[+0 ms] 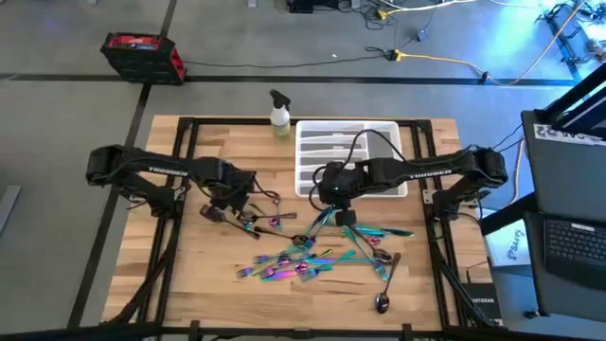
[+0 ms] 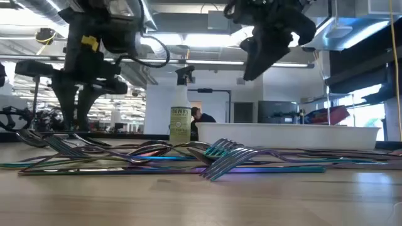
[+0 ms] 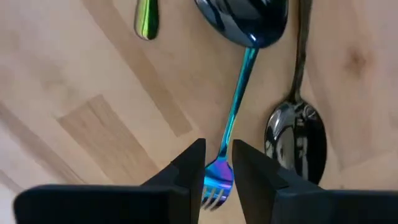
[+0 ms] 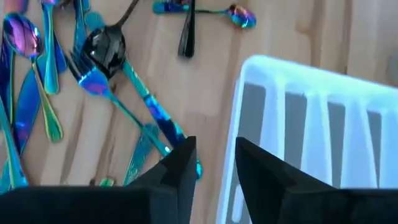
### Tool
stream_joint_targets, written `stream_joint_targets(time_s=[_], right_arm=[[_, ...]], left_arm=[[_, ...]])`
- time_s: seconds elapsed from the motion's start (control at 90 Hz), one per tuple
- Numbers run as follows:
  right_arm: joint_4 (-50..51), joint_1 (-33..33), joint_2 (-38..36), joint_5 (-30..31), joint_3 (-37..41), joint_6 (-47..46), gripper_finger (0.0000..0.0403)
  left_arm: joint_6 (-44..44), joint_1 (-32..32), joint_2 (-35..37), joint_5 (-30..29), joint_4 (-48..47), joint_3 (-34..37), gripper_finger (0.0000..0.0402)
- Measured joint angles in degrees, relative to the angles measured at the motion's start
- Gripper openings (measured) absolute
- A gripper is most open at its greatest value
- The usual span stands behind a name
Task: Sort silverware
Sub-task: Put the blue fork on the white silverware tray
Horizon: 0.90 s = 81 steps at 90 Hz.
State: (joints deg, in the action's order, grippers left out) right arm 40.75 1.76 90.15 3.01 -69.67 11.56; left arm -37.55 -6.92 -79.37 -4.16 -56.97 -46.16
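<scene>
The silverware, iridescent forks, spoons and knives, lies in a loose pile on the near half of the wooden table, seen low as a tangle. My left gripper is down at the pile's left end, with a blue fork beneath its fingers. That fork's handle runs under a dark spoon bowl. My right gripper hangs high over the near left corner of the white tray, slightly open and holding nothing. My left gripper has the fork's head below its two fingers, which hold nothing. The fingers point down from above and end above the fork. The fork lies flat on the table, its handle end under the dark spoon.
A spray bottle stands at the far edge, left of the tray. A second dark spoon lies right beside the fork. One dark spoon lies alone near the front edge. Bare wood shows at the near left.
</scene>
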Motion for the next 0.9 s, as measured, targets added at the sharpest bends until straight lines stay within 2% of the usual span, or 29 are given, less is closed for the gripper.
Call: stream_joint_targets(time_s=[0.344,0.7,0.9], right_arm=[[0.4,0.1,0.0,-2.1,0.0,-1.1,0.0095],[0.6,0.1,0.0,-2.6,0.0,-1.2,0.0095],[0.7,0.1,0.0,-2.6,0.0,-1.2,0.0095]], left_arm=[[0.1,-0.4,0.0,1.9,3.1,0.8,0.007],[-1.6,-1.1,-0.3,1.1,2.0,0.9,0.0141],[-1.9,-1.1,-1.5,0.9,3.3,5.2,0.0152]])
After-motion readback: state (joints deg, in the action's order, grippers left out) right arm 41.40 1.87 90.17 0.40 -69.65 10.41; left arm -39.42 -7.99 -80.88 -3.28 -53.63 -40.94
